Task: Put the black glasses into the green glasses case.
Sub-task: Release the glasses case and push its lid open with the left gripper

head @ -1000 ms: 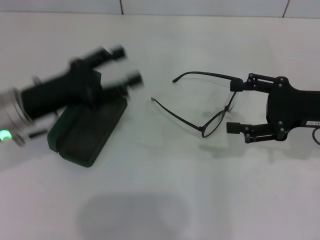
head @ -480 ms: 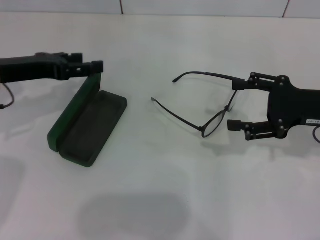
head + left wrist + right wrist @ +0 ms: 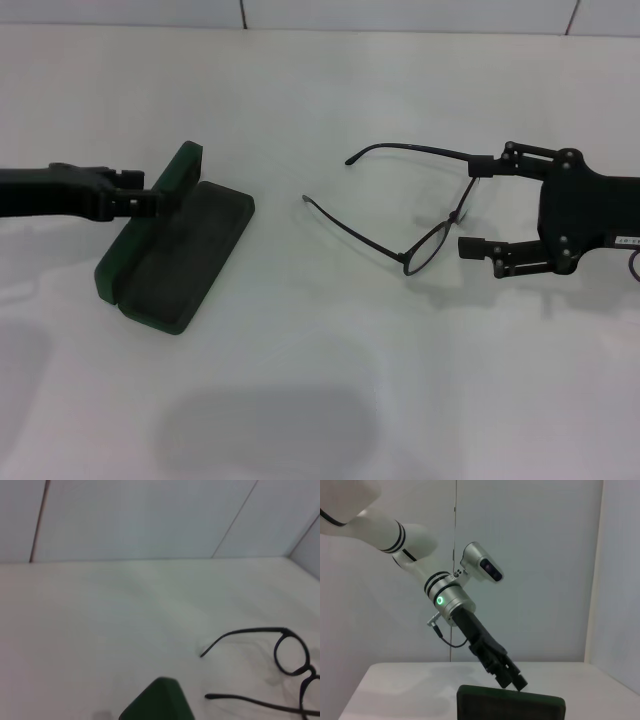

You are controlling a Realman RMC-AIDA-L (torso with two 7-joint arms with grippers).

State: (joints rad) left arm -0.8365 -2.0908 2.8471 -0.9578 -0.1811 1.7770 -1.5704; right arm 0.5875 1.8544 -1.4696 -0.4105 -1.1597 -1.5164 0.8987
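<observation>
The green glasses case point(image 3: 185, 255) lies open at the table's left, its lid point(image 3: 178, 172) standing up. My left gripper point(image 3: 150, 202) reaches in from the left and sits against the lid's outer face; the right wrist view shows the left gripper point(image 3: 514, 680) at the top edge of the case lid point(image 3: 510, 705). The black glasses point(image 3: 352, 227) lie right of centre, temple arms pointing toward the case. My right gripper point(image 3: 475, 207) is open, both fingers well above the table over the glasses' right side. The left wrist view shows the glasses point(image 3: 250, 630) and a corner of the case point(image 3: 160, 702).
The white tabletop point(image 3: 320, 380) carries only the case and the glasses. A tiled wall point(image 3: 400, 12) borders the far edge. A bare strip of table about a hand wide separates the case from the temple tips.
My left arm swung from above the case to the lid's top edge, then dropped lower against the lid's outer side. The right gripper and glasses have barely moved.
</observation>
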